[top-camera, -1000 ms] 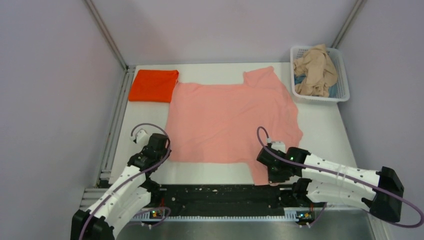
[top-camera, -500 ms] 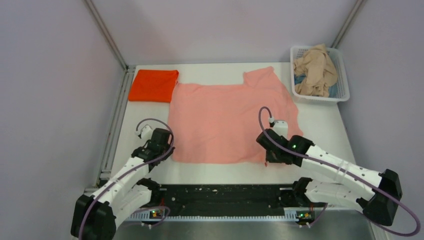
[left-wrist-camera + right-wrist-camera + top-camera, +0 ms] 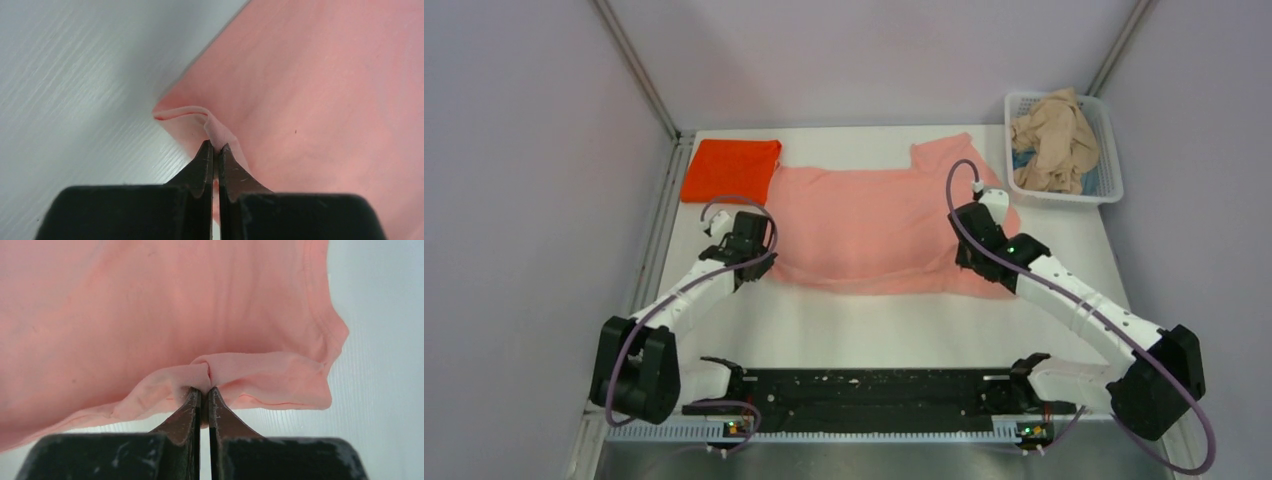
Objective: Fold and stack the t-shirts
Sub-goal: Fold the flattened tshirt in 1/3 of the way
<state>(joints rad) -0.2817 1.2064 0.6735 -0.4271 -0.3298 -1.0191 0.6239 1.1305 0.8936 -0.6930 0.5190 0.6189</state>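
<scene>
The salmon-pink t-shirt (image 3: 874,225) lies across the middle of the table, its near part folded back over itself. My left gripper (image 3: 749,262) is shut on the shirt's left near edge (image 3: 217,132). My right gripper (image 3: 984,268) is shut on a bunched fold (image 3: 210,371) at the shirt's right near edge. The bright orange-red t-shirt (image 3: 730,171) lies folded at the back left, touching the pink one. The beige-tan t-shirt (image 3: 1054,140) is crumpled in the basket at the back right.
A white lattice basket (image 3: 1107,150) stands at the back right corner and also holds some blue cloth (image 3: 1024,158). A metal rail (image 3: 656,250) runs along the table's left edge. White table (image 3: 874,325) shows between the shirt and the black base bar (image 3: 874,390).
Both grippers have moved away from the near edge toward the back, carrying the pink shirt's near hem with them. The shirt now covers less of the table front to back.
</scene>
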